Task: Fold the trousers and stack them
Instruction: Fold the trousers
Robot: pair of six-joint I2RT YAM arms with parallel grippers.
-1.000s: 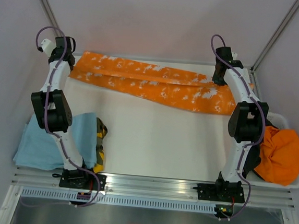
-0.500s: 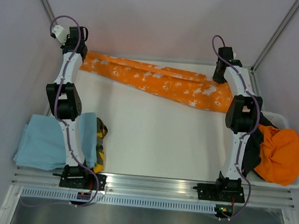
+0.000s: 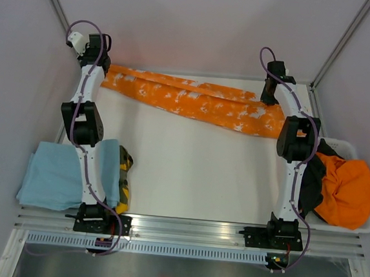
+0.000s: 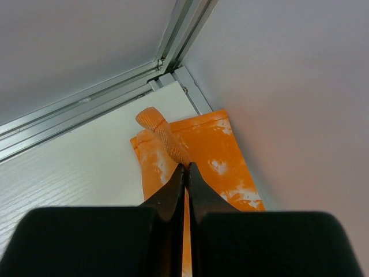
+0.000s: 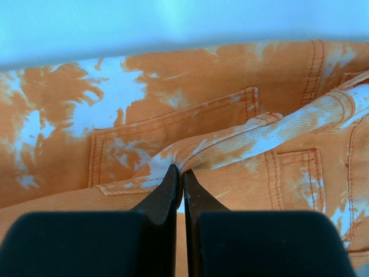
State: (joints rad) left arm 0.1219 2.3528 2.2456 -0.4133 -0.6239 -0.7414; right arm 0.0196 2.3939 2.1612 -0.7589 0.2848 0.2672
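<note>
Currently mid-fold: left gripper (image 4: 185,167) clamps the leg ends and right gripper (image 5: 180,173) clamps a waist fold, with the trousers (image 3: 194,104) stretched along the counter's (image 3: 188,178) far edge; next move is probably letting go of the waist with the right gripper.

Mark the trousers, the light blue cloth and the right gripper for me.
trousers (image 3: 194,104): top view, mid-leg fabric.
light blue cloth (image 3: 48,178): top view, left half.
right gripper (image 5: 180,172): right wrist view, between fingertips.
</note>
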